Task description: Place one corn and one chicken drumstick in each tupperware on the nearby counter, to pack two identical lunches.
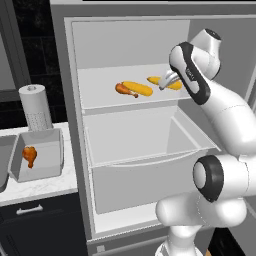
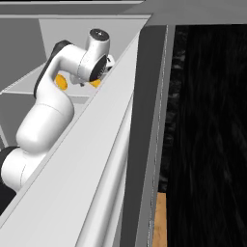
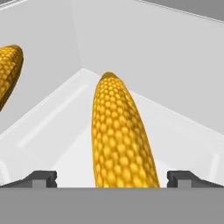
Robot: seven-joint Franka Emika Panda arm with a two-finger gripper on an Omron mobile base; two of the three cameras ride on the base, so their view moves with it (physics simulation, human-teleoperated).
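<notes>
On the upper shelf of the open fridge lie a corn (image 1: 138, 88), a chicken drumstick (image 1: 125, 90) just left of it, and a second corn (image 1: 172, 84) further right. My gripper (image 1: 166, 80) reaches onto that shelf at the right-hand corn. In the hand view this corn (image 3: 120, 140) lies lengthwise between the two wide-apart fingertips (image 3: 41, 178), which stand clear of it, so the gripper (image 3: 113, 179) is open. The other corn (image 3: 8, 70) shows at the left edge. On the counter (image 1: 45, 187) a grey tupperware (image 1: 50, 145) holds another drumstick (image 1: 30, 155).
A perforated paper towel roll (image 1: 36, 107) stands behind the tupperware. A second grey basin edge (image 1: 4, 165) shows at the far left. Below the shelf is a large clear fridge drawer (image 1: 140, 145). The fridge side wall (image 2: 96, 159) stands close on the arm's right.
</notes>
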